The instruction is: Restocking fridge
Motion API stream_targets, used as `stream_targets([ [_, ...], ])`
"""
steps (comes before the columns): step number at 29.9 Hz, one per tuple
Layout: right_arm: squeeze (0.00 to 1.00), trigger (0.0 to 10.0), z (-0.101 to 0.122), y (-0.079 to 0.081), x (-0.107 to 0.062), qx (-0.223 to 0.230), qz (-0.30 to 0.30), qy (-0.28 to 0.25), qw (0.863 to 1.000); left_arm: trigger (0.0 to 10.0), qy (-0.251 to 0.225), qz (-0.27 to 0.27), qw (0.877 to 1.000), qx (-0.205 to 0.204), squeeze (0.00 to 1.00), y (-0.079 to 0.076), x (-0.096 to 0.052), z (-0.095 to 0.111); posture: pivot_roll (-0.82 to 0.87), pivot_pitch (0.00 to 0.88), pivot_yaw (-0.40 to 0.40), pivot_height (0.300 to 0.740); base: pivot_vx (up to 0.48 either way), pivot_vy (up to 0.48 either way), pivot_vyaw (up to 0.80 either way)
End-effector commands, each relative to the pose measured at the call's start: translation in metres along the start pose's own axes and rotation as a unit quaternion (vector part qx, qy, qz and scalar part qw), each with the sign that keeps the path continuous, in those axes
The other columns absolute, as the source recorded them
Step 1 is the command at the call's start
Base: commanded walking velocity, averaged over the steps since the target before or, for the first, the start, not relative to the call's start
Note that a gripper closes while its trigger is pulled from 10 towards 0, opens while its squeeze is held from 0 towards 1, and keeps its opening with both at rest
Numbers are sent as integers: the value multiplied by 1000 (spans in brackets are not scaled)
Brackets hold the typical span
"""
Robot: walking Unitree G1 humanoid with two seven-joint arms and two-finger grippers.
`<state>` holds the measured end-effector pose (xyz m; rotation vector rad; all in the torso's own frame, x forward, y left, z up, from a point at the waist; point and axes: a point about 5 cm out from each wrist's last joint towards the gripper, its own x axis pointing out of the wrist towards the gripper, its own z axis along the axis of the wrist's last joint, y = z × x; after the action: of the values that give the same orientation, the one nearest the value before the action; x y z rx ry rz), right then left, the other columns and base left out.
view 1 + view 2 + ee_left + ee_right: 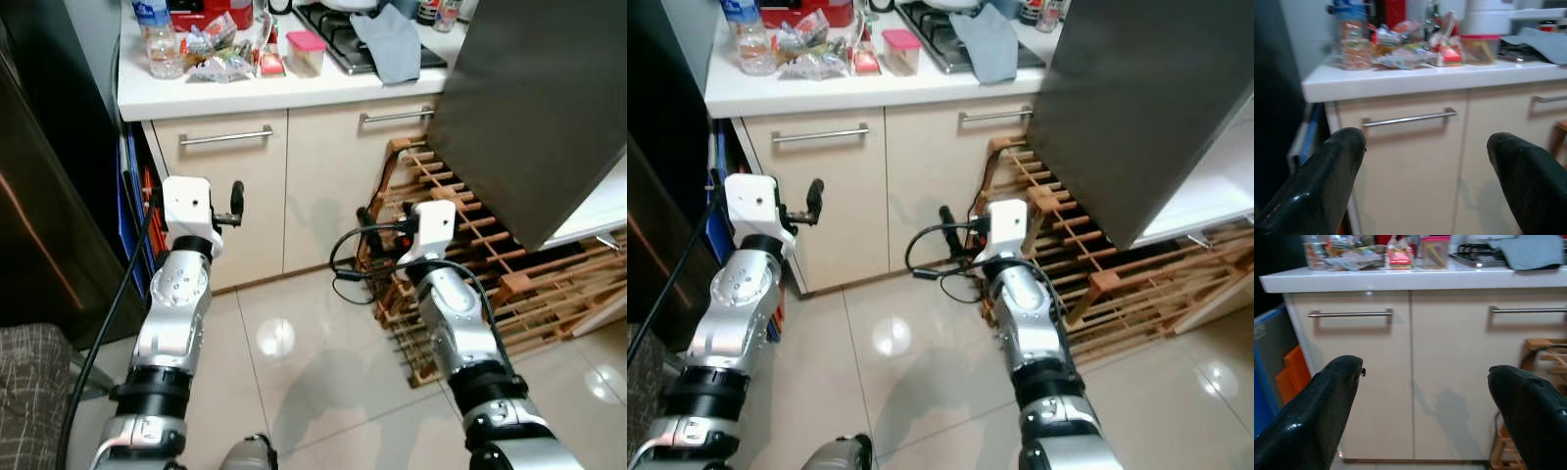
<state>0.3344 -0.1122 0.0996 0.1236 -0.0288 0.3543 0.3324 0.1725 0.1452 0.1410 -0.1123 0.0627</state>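
Left gripper [1425,181] and right gripper [1425,416] — jaws apart, empty, raised toward the cabinet doors below the table [245,96], likely approaching | Snack packets [220,59] and upright bottle [157,39], long axis vertical, on table near stove [338,34] | Fridge door [534,108] open — beside stove

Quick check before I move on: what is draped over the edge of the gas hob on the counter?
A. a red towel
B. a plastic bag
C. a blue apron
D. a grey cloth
D: a grey cloth lies across the front corner of the gas hob on the white counter, to the right of the pink-lidded container.
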Motion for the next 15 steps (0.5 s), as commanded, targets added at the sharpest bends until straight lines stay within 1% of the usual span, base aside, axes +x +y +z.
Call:
stream_targets([
  [1,0,10000,7,-4,2,-5,-3,-10,1000,10000,-1,-1,1000,8,0,-3,3,2,55,0,-61,740,0,0,600],
  [8,0,10000,4,-5,1,-3,-5,-8,1000,10000,-6,-7,1000,3,0,-6,3,4,52,0,-56,740,0,0,540],
  [13,0,10000,3,-4,-1,-4,2,-6,1000,10000,-18,-14,1000,3,0,-10,3,8,43,0,-52,740,0,0,499],
  [14,0,10000,3,-5,-1,-6,-6,-8,1000,10000,-28,-33,999,-3,0,-15,3,11,42,0,-50,740,0,0,494],
  [15,0,10000,3,-6,-1,-6,-11,-9,1000,10000,-30,-37,999,-7,0,-17,3,12,42,0,-50,740,0,0,494],
])
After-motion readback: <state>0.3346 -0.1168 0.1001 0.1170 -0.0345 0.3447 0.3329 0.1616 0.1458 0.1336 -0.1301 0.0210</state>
